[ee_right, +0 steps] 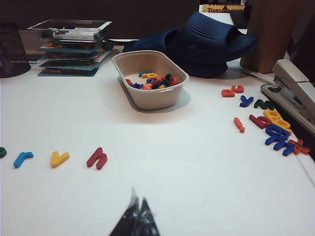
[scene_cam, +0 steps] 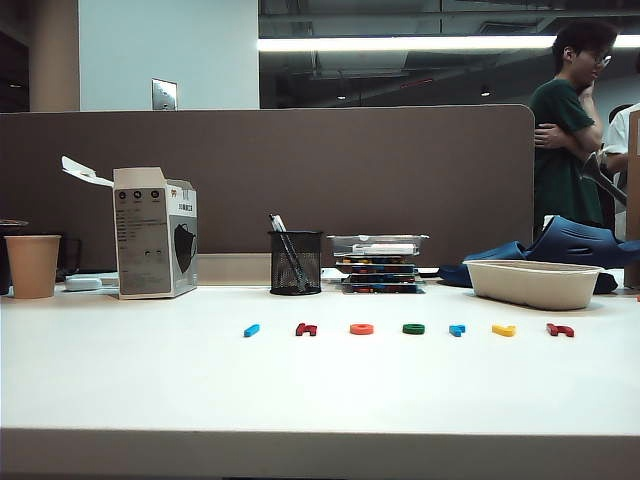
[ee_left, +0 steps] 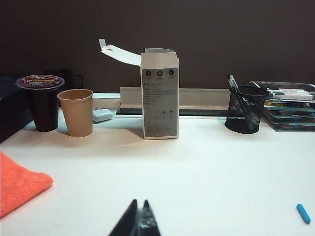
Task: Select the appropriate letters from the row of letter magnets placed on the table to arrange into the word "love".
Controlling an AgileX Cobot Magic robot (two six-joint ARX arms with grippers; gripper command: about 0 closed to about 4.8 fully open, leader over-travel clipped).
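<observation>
Across the white worktop (scene_cam: 120,380) the seven letter magnets lie in one straight row, all apart from each other: light blue bar (scene_cam: 251,330), dark red letter (scene_cam: 306,329), orange ring (scene_cam: 362,328), green piece (scene_cam: 414,328), squarish blue letter (scene_cam: 457,329), yellow piece (scene_cam: 504,330), second dark red letter (scene_cam: 560,330). None has been pulled out of line, so the word looks wholly unbuilt: bar, ring, yellow and green all remain to be picked and set in order.

Neither arm shows in the exterior view. The left claw (ee_left: 139,222) is held well above bare worktop with its tips pressed together, empty; the bar lies off to one side of it. The right claw (ee_right: 138,216) is likewise closed and empty, short of the yellow piece and the red letter beside it.
</observation>
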